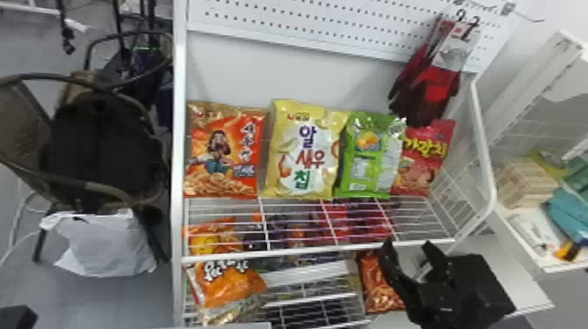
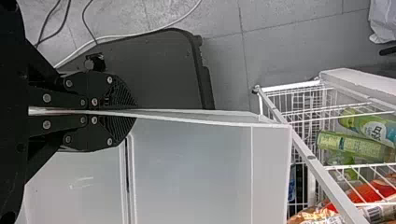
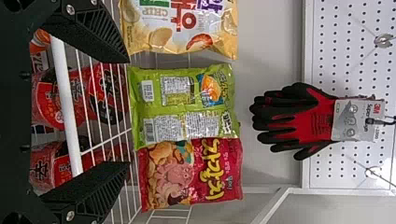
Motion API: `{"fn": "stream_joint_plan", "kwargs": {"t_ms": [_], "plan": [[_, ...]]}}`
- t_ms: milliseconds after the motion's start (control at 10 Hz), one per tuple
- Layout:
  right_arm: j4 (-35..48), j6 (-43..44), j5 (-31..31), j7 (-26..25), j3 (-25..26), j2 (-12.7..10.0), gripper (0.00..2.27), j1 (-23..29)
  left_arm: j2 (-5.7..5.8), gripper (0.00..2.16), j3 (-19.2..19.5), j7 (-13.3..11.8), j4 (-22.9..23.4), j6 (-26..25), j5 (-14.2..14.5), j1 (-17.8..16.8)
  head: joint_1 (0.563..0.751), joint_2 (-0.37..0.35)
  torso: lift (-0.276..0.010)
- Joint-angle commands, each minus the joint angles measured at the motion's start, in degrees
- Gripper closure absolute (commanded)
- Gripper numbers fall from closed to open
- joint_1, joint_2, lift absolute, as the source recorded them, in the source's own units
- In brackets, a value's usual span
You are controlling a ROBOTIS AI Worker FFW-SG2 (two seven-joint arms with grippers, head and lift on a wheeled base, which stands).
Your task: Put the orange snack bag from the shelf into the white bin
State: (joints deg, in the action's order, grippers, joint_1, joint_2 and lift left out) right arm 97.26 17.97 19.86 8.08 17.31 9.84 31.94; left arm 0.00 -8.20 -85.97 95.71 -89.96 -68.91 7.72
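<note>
Nearest to us, the left gripper (image 2: 133, 112) has its fingers pressed together on the thin wall of the white bin (image 2: 196, 172), presumably to steady it beside the rack and leave the other arm free to fetch. The right gripper (image 1: 407, 245) hangs by the right end of the wire shelf (image 1: 306, 250), its fingers spread wide; we see nothing gripped, and in the head view they are well apart from the bags above. That gap looks ample for taking a bag by its sides.

Farther in, we take the orange snack bag (image 1: 225, 153) to be the one standing at the shelf's left end, face outward, leaning back for easy picking. Another orange pack (image 1: 234, 284) lies lower, so we can't be certain. Beside our choice come the yellow bag (image 1: 306, 153), then the green bag (image 1: 372, 153) and the pink bag (image 1: 422, 162), so the right gripper probably needs to travel left first. Behind, gloves (image 1: 431, 94) hang on a hook for display.
</note>
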Motion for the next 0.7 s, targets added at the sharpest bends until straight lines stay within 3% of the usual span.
{"fn": "stream_joint_plan", "kwargs": {"t_ms": [0, 600], "plan": [[-0.05, 0.0, 0.0, -0.08, 0.0, 0.0, 0.11, 0.05, -0.15, 2.14, -0.23, 0.01, -0.09, -0.07, 0.0, 0.01, 0.695, -0.35, 0.001], [0.57, 0.0, 0.26, -0.52, -0.26, 0.09, 0.11, 0.22, -0.15, 2.14, -0.41, 0.1, 0.0, -0.07, 0.0, 0.63, 0.695, -0.35, 0.001]]}}
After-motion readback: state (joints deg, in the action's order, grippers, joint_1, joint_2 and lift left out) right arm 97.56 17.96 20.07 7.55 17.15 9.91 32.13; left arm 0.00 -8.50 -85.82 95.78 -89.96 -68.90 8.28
